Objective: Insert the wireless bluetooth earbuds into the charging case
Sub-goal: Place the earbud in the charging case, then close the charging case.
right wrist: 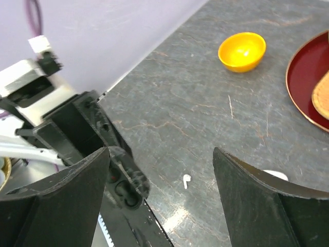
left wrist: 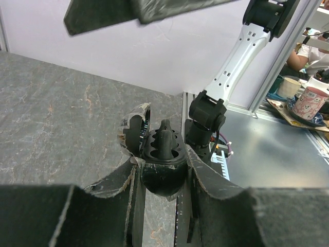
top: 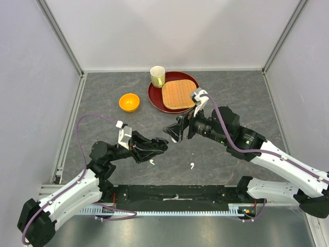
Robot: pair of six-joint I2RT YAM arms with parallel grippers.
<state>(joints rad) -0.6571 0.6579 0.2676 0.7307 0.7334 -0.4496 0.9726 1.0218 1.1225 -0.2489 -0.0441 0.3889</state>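
Note:
My left gripper [top: 162, 146] is shut on an open black charging case [left wrist: 162, 164], with its lid [left wrist: 134, 128] swung to the back. A dark rounded piece [left wrist: 165, 135] stands in the case's middle; I cannot tell if it is a black earbud. The case also shows in the right wrist view [right wrist: 126, 182]. My right gripper [top: 172, 131] is open and empty, just right of the case, its jaws wide apart [right wrist: 160, 154]. One white earbud [top: 152, 162] lies under the left gripper and shows in the right wrist view [right wrist: 186, 180]. Another white earbud [top: 192, 165] lies further right.
An orange bowl [top: 129, 102] sits at the back left and shows in the right wrist view [right wrist: 241, 51]. A red plate [top: 154, 98] holds a woven mat [top: 178, 93], with a pale cup [top: 158, 76] on its rim. A white rounded thing [right wrist: 275, 175] peeks from behind my right finger.

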